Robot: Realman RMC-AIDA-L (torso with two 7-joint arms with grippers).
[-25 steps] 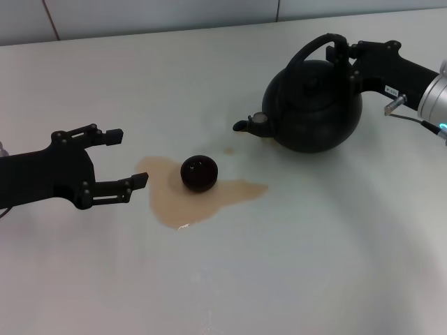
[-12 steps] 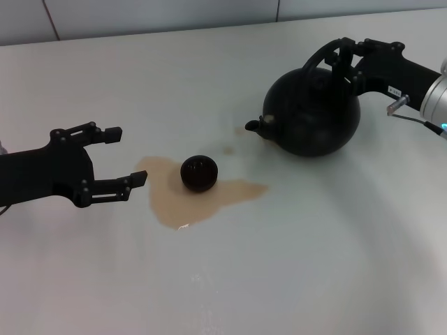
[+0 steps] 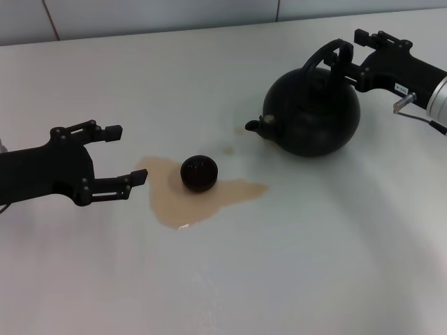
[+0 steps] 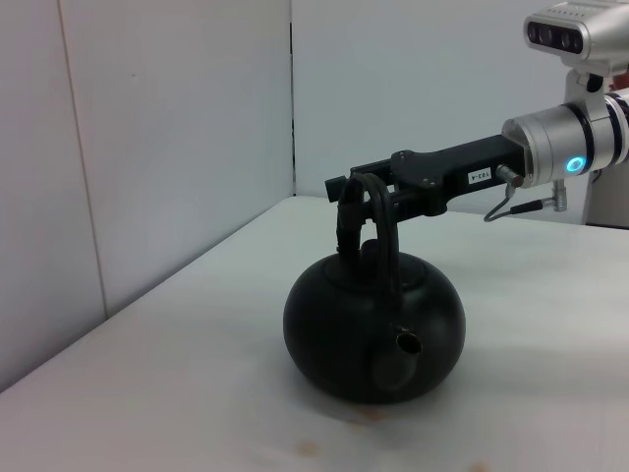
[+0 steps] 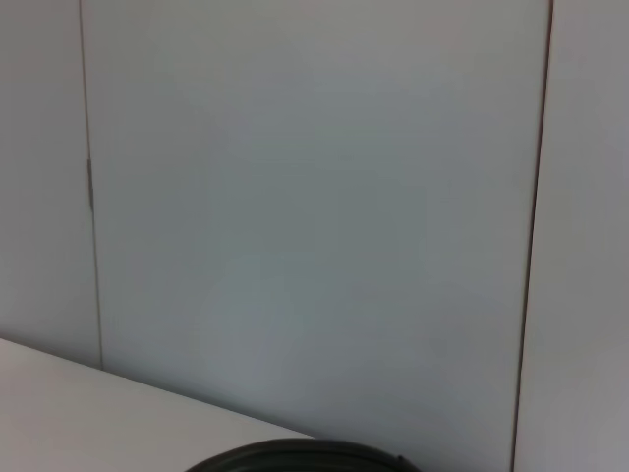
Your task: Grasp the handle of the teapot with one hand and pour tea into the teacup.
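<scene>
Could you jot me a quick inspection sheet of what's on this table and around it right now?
Surface: pale table, with a light brown tea puddle spilled around the cup.
Job's things: teapot upright on the table, spout toward the cup; teacup standing in the puddle.
Clutter: small brown drip between cup and pot.
Grippers: right gripper at the pot's handle, jaws open, apparently just released; left gripper idle beside the cup, jaws open, holding nothing.
Cables: thin wire loop on the right arm.
Surroundings: plain light wall panels.
</scene>
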